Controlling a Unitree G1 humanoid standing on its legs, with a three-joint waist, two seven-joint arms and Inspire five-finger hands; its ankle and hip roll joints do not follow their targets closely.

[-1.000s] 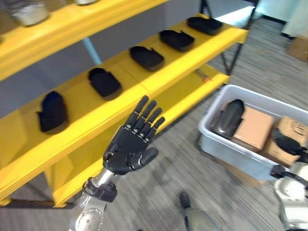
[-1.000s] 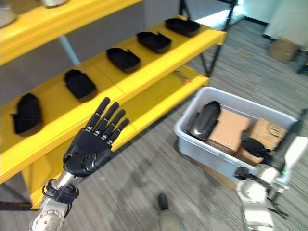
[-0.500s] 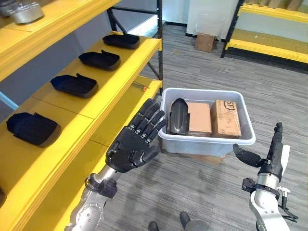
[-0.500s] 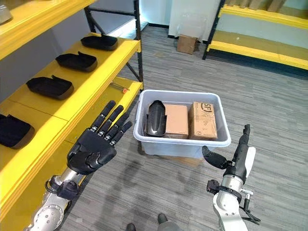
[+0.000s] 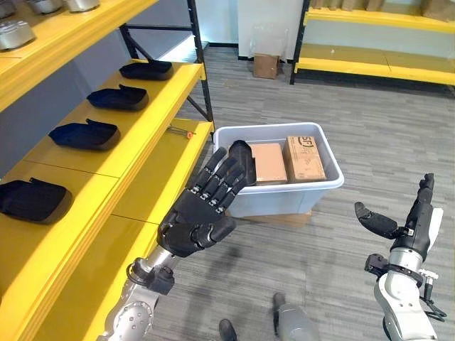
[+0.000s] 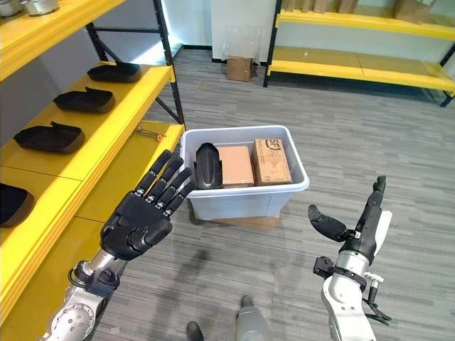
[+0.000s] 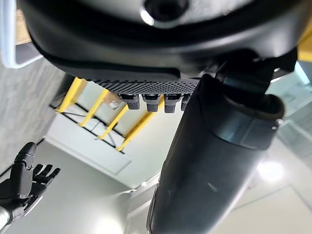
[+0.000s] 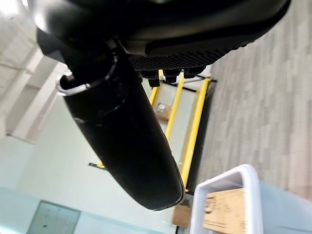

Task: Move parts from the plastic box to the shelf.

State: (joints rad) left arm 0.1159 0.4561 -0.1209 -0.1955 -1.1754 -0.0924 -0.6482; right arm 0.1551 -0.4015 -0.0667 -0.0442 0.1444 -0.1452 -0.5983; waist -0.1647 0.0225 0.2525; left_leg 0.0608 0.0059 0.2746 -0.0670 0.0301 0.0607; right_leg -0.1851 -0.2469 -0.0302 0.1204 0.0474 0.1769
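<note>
Box: a pale grey plastic box is being shown on the floor at the centre of the frame, resting on a flat piece of cardboard.
Contents: a dark curved part is being seen leaning upright against the box's left inner wall, with two brown cartons lying just beside it to the right.
Shelf: a yellow shelf is being shown running along the left side of the frame, and four dark parts are being carried on it in a row from upper left to lower left, well apart from one another.
Lower board: a small red-tipped tool is being seen lying on the shelf's lower yellow board, near the box.
Left hand: the left hand is being held up in the lower left centre, fingers straight and spread apart, nothing being held; its fingertips are being seen in front of the box's left edge.
Right hand: the right hand is being raised at the lower right of the frame, fingers straight, thumb stuck out to the left, empty, well apart from the box.
Background: a second yellow shelf is being shown across the top right, with a small cardboard box on the floor near it.
</note>
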